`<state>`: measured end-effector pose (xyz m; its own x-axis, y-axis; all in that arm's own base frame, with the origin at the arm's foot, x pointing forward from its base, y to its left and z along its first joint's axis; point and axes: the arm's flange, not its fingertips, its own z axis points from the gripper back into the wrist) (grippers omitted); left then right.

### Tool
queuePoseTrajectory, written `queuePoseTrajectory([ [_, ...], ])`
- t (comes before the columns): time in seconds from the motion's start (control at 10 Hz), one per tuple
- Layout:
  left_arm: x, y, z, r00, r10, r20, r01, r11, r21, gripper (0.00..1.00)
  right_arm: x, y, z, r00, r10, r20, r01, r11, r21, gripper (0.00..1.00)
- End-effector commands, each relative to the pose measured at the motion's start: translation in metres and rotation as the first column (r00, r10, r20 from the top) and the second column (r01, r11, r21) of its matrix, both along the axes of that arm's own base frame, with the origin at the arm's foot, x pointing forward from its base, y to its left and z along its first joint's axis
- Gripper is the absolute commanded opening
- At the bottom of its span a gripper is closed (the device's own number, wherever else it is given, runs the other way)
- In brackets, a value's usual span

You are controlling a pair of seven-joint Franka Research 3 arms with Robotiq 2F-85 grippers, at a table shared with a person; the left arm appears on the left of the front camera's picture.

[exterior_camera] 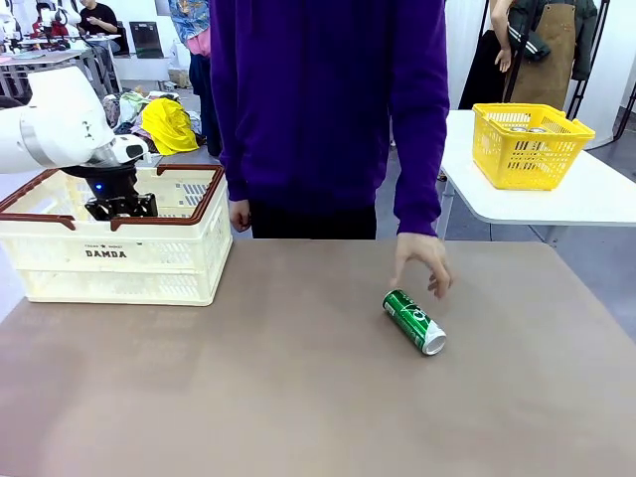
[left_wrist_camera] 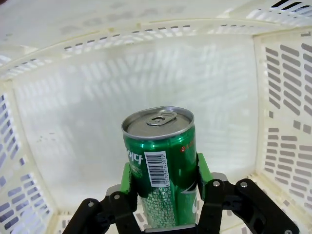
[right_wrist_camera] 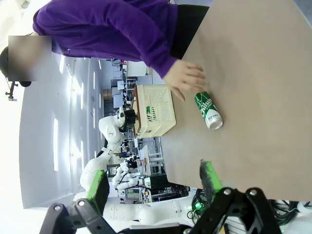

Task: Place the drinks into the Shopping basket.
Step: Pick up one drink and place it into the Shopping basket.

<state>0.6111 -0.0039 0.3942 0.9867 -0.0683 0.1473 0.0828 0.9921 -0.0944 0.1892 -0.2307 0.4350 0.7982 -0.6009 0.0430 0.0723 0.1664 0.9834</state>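
Roughly halfway, I judge: 1 green can (left_wrist_camera: 158, 146) sits clamped in the left pincer (left_wrist_camera: 164, 170) inside the basket (exterior_camera: 109, 268), not yet let go, while a 2nd can (exterior_camera: 414, 321) lies on the table (exterior_camera: 298, 397) well off to that pincer's right, beside a person's hand (exterior_camera: 422, 260), ahead of the right pincer (right_wrist_camera: 153, 178), jaws apart.

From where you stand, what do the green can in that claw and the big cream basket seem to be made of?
The green can, held by the left gripper, looks like metal, probably aluminium: glossy printed body, bare silvery top with a pull tab. The Shopping basket looks like moulded plastic: matt cream slotted walls, brown rim.
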Motion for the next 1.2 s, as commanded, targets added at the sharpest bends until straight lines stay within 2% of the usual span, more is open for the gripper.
queuePoseTrajectory([
  [0.0, 0.0, 0.001, 0.005, 1.0, 0.021, 0.013, -0.021, 1.0, 0.01, 1.0, 0.001, 0.0, 0.003, 1.0, -0.006, 0.025, 0.005, 1.0, 0.014, 1.0],
  [0.4, -0.001, 0.003, 0.007, 0.999, 0.028, 0.022, -0.028, 1.0, 0.001, 1.0, 0.001, 0.0, 0.003, 1.0, -0.006, 0.025, 0.005, 1.0, 0.014, 1.0],
  [0.6, -0.006, 0.007, 0.029, 0.999, 0.026, 0.041, -0.025, 0.999, -0.031, 1.0, 0.001, 0.0, 0.003, 1.0, -0.006, 0.025, 0.005, 1.0, 0.014, 1.0],
  [0.8, -0.017, 0.011, 0.086, 0.99, 0.035, 0.138, -0.022, 0.996, -0.09, 1.0, 0.001, 0.0, 0.003, 1.0, -0.006, 0.025, 0.005, 1.0, 0.014, 1.0],
  [0.9, -0.028, 0.015, 0.121, 0.994, 0.039, 0.101, -0.02, 0.982, -0.186, 1.0, 0.001, 0.0, 0.003, 1.0, -0.006, 0.025, 0.005, 1.0, 0.014, 1.0],
  [1.0, -0.041, 0.017, 0.155, 0.991, 0.052, 0.121, -0.014, 0.955, -0.296, 1.0, 0.001, 0.0, 0.003, 1.0, -0.006, 0.025, 0.005, 1.0, 0.014, 1.0],
  [1.1, -0.058, 0.019, 0.185, 0.99, 0.094, 0.102, -0.045, 0.911, -0.409, 1.0, 0.001, 0.0, 0.003, 1.0, -0.006, 0.025, 0.005, 1.0, 0.014, 1.0],
])
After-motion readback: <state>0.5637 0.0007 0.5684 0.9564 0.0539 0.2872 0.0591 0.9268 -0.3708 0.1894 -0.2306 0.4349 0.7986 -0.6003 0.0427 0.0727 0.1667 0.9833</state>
